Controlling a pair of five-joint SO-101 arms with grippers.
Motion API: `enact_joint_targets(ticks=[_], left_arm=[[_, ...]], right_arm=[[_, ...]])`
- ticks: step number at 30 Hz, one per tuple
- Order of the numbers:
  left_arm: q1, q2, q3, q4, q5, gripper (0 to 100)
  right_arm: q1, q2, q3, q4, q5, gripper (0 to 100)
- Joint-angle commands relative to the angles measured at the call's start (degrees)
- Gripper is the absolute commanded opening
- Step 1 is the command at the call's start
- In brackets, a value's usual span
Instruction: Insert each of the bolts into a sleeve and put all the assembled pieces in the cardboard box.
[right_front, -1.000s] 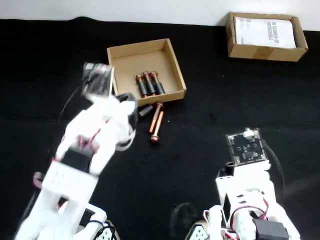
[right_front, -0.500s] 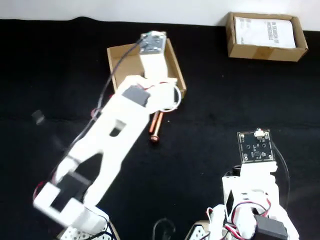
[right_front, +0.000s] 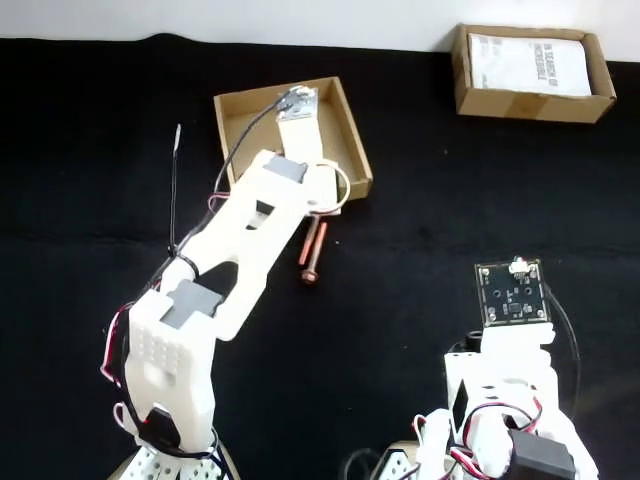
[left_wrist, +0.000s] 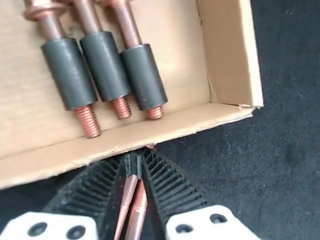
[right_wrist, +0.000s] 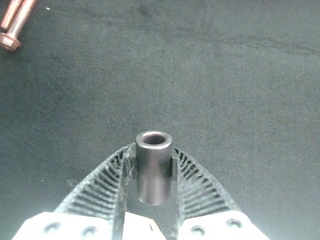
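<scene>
Counting three sleeved bolts (left_wrist: 105, 65), two bare bolts (right_front: 311, 255)

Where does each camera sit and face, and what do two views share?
High view: fixed above the table, facing down on the left arm, the right arm, the cardboard box and two loose bolts.
Left wrist view: on the left arm, facing past the left hand into the cardboard box, at three sleeved bolts.
Right wrist view: on the right arm, facing down past the right hand, which grips a sleeve, onto the table.
Shared: high and left wrist views both show the cardboard box.
</scene>
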Motion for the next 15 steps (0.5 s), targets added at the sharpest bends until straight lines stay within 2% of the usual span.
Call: enact_joint_targets(ticks=[1, 9, 15], left_arm=[[-0.57, -0.40, -2.77, 2.73, -0.26, 1], [1.10, -0.66, -2.77, 9.41, -0.26, 1], [1.19, -4.88, -2.86, 10.73, -0.53, 1]], right_arm=[[0.66, -0.31, 0.04, -0.13, 0.70, 0.8], [0.40, -0.31, 0.04, -0.13, 0.70, 0.8], [0.22, -0.31, 0.04, -0.22, 0.70, 0.8]])
